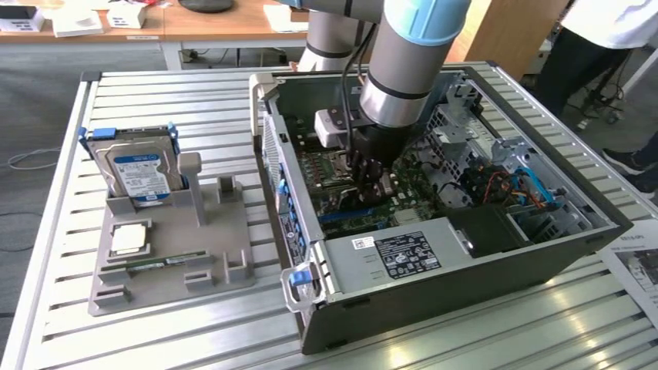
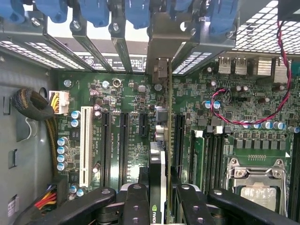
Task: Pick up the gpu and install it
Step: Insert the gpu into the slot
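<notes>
Table: I see a silvery slatted aluminium table under everything.
Case: an open dark-grey metal computer case sits at three o'clock in my exterior view.
Holder: a flat grey plastic parts holder lies at the case's nine o'clock, just beside it.
Drive: a boxy silver hard drive with a blue-white label stands upright at the holder's eleven o'clock.
Chip: a square silvery processor lies flat at the holder's eight o'clock.
Stick: a narrow green memory stick lies at the chip's five o'clock.
Person: I make out dark trousers at two o'clock.
</notes>
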{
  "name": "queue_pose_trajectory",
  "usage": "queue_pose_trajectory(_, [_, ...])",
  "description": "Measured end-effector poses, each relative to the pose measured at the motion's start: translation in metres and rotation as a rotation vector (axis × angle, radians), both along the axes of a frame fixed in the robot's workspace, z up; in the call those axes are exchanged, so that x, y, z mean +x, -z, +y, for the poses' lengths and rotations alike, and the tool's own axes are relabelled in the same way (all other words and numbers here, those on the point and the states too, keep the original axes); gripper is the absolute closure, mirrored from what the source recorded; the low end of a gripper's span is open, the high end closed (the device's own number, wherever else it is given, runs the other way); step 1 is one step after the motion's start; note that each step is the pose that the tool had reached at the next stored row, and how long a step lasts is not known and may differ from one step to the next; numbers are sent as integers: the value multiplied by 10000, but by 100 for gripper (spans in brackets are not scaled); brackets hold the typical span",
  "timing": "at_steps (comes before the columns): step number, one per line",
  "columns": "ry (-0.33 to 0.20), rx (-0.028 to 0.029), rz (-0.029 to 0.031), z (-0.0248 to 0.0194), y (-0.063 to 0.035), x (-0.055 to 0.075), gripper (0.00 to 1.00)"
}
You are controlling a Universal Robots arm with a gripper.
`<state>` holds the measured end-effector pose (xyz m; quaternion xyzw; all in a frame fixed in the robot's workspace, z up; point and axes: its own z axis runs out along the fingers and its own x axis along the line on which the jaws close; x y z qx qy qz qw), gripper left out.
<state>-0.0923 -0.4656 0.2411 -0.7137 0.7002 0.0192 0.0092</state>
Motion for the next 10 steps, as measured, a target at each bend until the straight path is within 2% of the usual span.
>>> queue_pose_trajectory(10, [66, -1, 15, -8, 0, -9, 73])
